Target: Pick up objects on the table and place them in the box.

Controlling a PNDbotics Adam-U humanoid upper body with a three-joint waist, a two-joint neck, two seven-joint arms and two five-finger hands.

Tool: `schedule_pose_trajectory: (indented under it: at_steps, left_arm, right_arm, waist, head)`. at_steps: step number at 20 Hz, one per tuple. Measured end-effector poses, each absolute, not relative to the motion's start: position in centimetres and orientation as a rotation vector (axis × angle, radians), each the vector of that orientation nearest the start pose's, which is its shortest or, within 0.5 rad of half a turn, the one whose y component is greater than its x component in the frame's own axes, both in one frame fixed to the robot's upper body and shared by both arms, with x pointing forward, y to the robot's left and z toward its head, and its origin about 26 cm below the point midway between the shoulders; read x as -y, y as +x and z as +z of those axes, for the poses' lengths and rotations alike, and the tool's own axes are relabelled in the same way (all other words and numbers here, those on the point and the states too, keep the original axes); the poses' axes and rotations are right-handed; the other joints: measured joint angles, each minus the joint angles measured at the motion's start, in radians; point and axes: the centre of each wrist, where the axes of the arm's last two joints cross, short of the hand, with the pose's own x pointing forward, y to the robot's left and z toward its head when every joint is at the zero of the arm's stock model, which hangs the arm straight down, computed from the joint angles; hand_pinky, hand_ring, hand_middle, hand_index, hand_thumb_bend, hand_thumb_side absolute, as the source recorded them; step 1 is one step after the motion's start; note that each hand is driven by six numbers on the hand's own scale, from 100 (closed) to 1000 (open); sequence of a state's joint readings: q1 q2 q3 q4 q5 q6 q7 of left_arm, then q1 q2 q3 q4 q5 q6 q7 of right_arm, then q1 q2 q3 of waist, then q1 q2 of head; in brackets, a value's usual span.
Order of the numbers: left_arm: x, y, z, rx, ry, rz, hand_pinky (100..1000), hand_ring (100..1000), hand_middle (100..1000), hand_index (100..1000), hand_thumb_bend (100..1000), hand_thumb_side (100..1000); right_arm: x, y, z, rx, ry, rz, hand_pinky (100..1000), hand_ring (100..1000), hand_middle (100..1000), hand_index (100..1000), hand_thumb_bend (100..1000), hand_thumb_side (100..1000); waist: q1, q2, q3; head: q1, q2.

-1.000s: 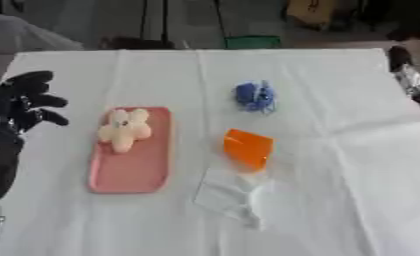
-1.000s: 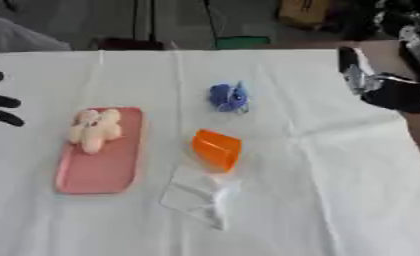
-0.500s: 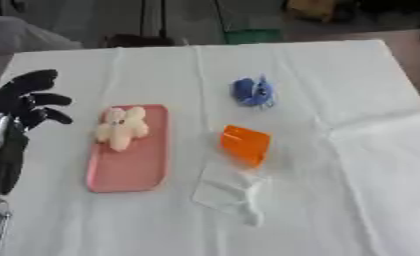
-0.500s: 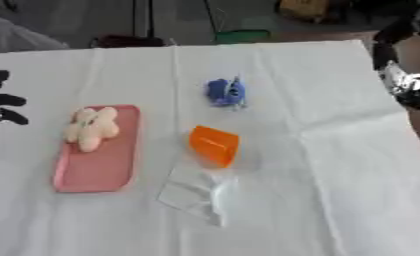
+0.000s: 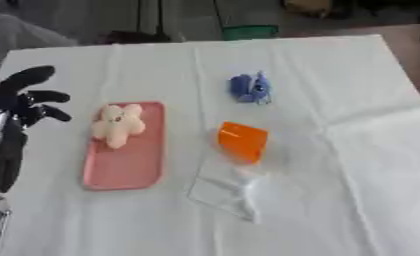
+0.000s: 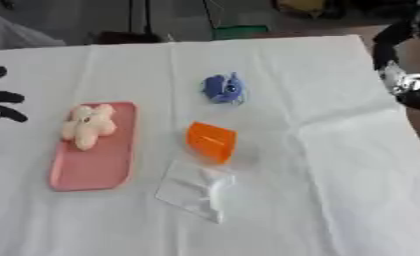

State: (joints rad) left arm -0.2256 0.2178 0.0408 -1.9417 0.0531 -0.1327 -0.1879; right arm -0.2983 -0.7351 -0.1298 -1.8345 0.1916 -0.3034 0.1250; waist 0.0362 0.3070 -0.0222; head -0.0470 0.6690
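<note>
Beside pink tray [image 5: 117, 172], left hand [image 5: 25, 97] hovering, fingers spread, holding nothing; clear bag [image 5: 227, 192] risking slipping from grasp.

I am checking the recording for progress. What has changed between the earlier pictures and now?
Little. The right arm has pulled back toward the table's right edge, and its hand is partly visible. The left hand stays open at the left, holding nothing. The cream plush toy on the pink tray, the blue toy, the orange piece and the clear bag lie unchanged.
</note>
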Motion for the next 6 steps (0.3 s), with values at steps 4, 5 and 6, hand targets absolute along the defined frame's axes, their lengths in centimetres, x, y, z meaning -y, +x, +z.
schedule_pose_trajectory:
  at_steps: [4,5,6]
  left_arm:
    - [-26.35,30.07,16.03,2.26,-0.031,-0.413,564,692,823,800,156,889]
    - [-26.35,30.07,16.03,2.26,-0.03,-0.412,564,692,823,798,156,889]
    - [-26.35,30.07,16.03,2.26,-0.03,-0.412,564,691,823,791,155,888]
  right_arm:
    - [36.72,30.84,24.07,2.229,-0.73,0.997,627,657,916,843,145,554]
    - [36.72,30.84,24.07,2.229,-0.729,0.996,627,657,916,843,145,554]
    - [36.72,30.83,24.07,2.23,-0.728,0.994,627,658,915,843,147,552]
  waist:
    - [-0.003,-0.004,0.003]
    - [-0.004,-0.005,0.003]
    - [-0.005,-0.006,0.003]
  head:
    - [0.001,0.0]
    - [0.001,0.0]
    - [0.001,0.0]
